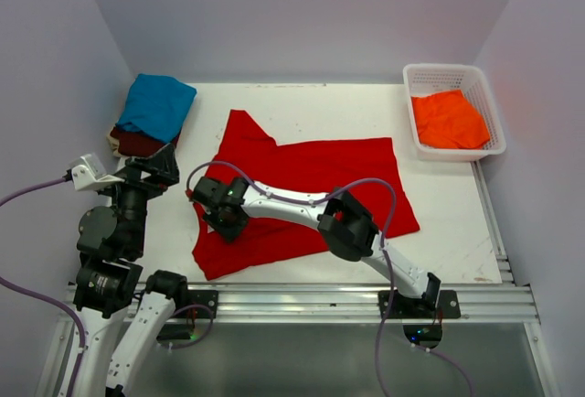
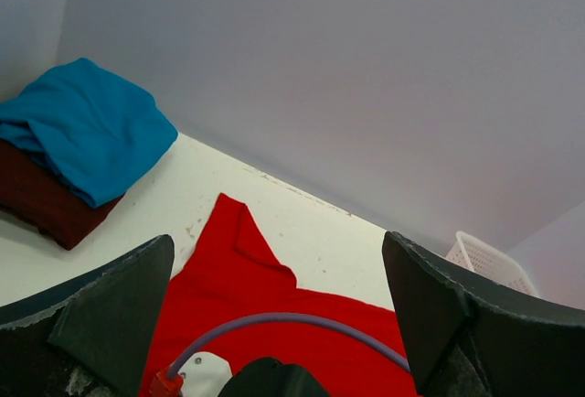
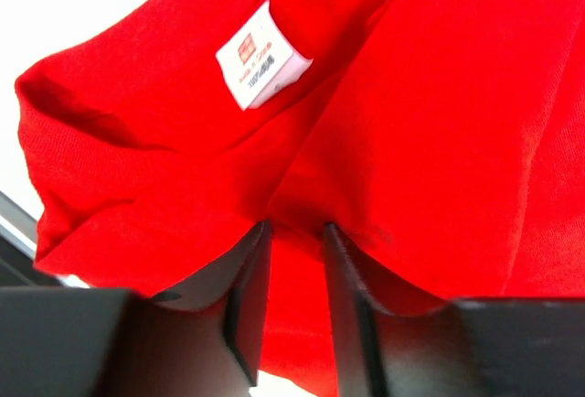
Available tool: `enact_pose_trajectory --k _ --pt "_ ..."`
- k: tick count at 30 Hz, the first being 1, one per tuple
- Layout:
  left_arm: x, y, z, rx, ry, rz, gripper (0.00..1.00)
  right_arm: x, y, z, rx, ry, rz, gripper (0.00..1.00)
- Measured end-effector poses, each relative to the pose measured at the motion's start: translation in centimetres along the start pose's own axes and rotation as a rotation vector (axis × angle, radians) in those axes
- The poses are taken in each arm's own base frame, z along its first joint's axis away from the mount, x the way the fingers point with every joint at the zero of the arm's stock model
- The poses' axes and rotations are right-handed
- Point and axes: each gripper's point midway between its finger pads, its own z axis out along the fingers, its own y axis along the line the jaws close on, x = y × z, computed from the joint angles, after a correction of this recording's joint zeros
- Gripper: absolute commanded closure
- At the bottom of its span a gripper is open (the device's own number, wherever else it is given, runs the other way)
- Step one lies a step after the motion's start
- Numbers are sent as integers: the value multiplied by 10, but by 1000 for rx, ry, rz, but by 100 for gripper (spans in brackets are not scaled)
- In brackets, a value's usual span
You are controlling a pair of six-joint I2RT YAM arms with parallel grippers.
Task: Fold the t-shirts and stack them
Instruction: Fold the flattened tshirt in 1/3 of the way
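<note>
At the near left of the white worktop (image 1: 311,109), the left pincer (image 1: 161,165) hangs above the surface. Its jaws are spread as wide as they go with nothing between them, and it points toward the back wall. Just to its right, the right arm reaches leftward across the bright red cloth t-shirt (image 1: 320,177). The right pincer (image 1: 222,217) sits low on the shirt's near left part. Seen from the wrist, its jaws stand close together, still closing over the red cloth. A small white sewn-in label (image 3: 263,54) shows on the bunched fabric just beyond. The rest of the red shirt lies spread across the middle of the worktop, one sleeve pointing to the far left. Farther back, in the far left corner, a folded teal blue t-shirt (image 1: 157,104) lies on top of a folded dark maroon t-shirt (image 1: 137,144). In the far right corner, a white plastic lattice basket (image 1: 443,75) holds a crumpled orange t-shirt (image 1: 448,121).
</note>
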Motion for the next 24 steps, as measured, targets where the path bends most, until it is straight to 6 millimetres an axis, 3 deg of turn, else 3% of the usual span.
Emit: enact_pose_trajectory --k 4,16,24 --pt "0 0 0 -2 -1 1 0 -1 -1 5 6 3 2 100" --pt "0 1 0 -3 -1 1 0 -1 -1 4 10 -4 12 100" --pt "1 1 1 -4 3 3 0 1 -3 -11 17 -10 11 100"
